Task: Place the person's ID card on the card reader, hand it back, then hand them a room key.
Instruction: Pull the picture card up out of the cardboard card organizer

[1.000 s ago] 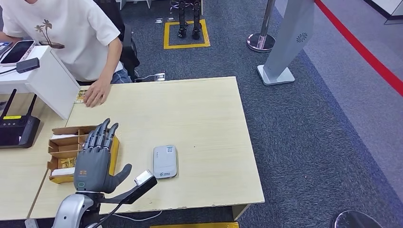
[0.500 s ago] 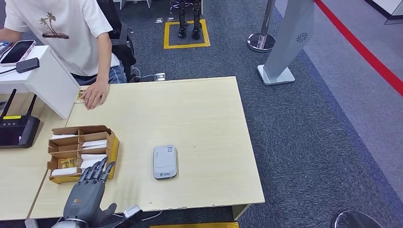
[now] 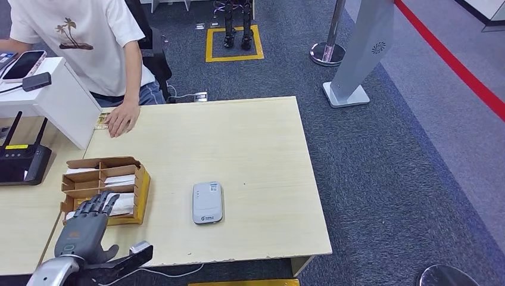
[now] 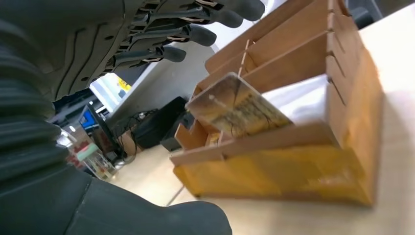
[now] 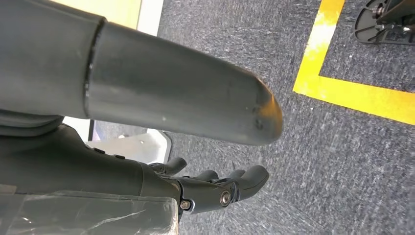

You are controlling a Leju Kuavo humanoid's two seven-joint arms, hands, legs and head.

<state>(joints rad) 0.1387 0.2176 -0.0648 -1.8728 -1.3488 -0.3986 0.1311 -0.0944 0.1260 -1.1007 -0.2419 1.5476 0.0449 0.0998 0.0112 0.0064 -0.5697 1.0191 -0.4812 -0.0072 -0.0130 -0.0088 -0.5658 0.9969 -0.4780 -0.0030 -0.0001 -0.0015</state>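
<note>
Left hand [image 3: 83, 223] empty, fingers spread, at the card box [image 3: 140, 190].
I'd wait for the ID card, under the person's hand [image 3: 121, 118] I think, then lay it flat on the reader [image 3: 207, 202]. Right hand [image 5: 215, 188]: open and empty.

Left hand [image 3: 83, 229], fingers spread, at the near end of the cardboard organizer [image 3: 140, 186]; card reader [image 3: 207, 203] beside.

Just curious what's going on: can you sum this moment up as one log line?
left hand: open, above card box | card reader: bare | person's hand: on table corner
</note>
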